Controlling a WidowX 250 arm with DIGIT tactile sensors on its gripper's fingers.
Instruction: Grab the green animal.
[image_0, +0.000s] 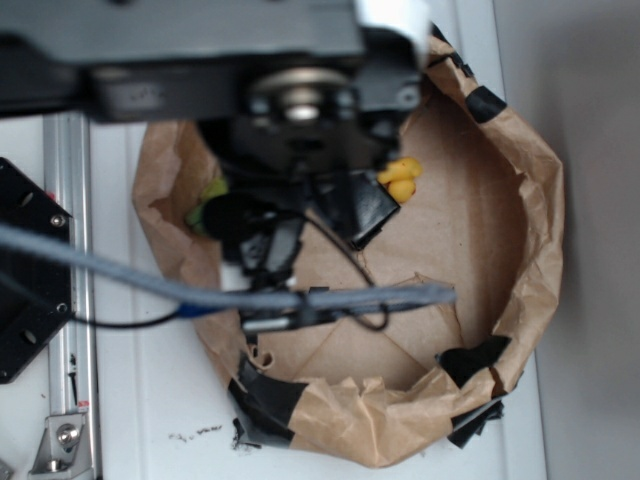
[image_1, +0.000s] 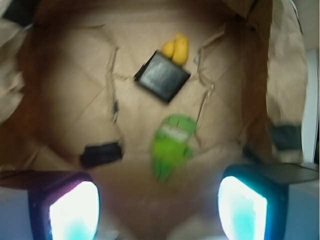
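One green animal (image_1: 172, 145), long axis near-vertical, head toward black block (image_1: 162, 76)

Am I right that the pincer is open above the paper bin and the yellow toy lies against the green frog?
Not quite: in the wrist view the yellow toy lies against the black block; the green frog lies apart. The pincer is open.

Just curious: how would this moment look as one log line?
pincer: open, empty | fuzzy lime-green plush frog: lying free below fingers, ungrasped | phase: approach
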